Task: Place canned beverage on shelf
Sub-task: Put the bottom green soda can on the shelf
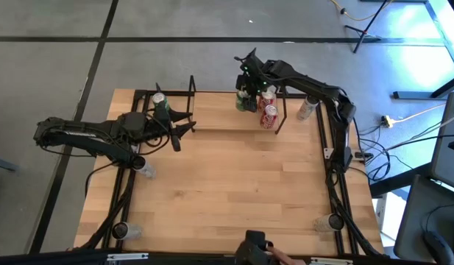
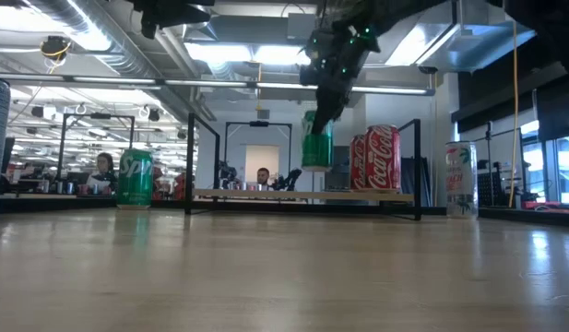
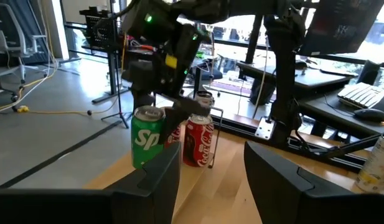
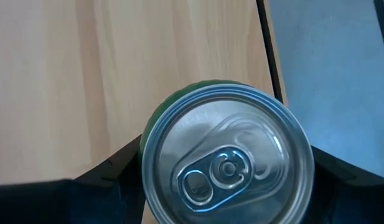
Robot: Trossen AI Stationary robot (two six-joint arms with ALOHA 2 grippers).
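The shelf is a low wooden board with black end frames at the table's far side. My right gripper is shut on a green can above the shelf's right part, beside two red cans that stand on the board. The left wrist view also shows this green can and the red cans. Another green can stands at the shelf's left end. My left gripper is open and empty near that end. My right gripper pinches the green can's round wall just below its top rim, one finger on each side. The fingers come from above, pointing down. The can hangs upright, lifted clear of the shelf board.
A pale can stands on the table right of the shelf and also shows in the low view. Pale cans sit near the table's corners. The wide wooden tabletop lies in front of the shelf. People sit in the room beyond.
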